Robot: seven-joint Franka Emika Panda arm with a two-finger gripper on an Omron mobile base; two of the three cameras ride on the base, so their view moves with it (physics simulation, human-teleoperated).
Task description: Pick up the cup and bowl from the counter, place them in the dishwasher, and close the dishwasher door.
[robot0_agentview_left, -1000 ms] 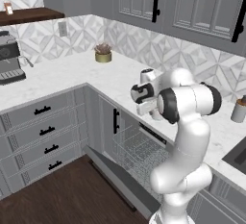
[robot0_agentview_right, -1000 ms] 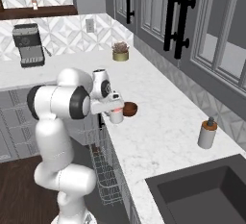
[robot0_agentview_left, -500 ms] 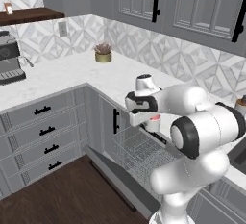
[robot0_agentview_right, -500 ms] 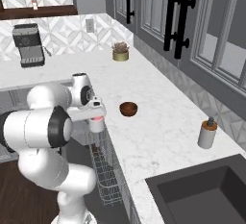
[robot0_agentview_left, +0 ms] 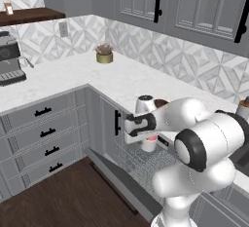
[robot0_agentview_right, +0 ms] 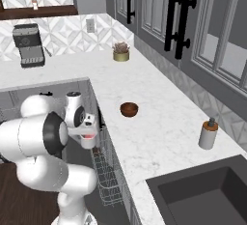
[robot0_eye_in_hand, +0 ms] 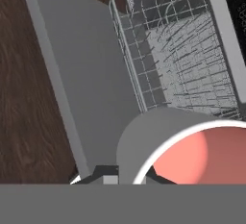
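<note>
Holding the cup point(robot0_agentview_left: 149, 144) upright, clamped in the gripper point(robot0_agentview_left: 146, 136), right over the rack point(robot0_eye_in_hand: 192, 59) past the counter point(robot0_agentview_right: 159, 122) edge, so it just needs to go straight down, bowl point(robot0_agentview_right: 129, 108) left on top

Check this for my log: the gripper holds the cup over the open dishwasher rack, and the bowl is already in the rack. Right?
Not quite. The bowl sits on the counter, as the right base view shows. The rest holds: the gripper holds the cup over the open dishwasher's rack.
</note>
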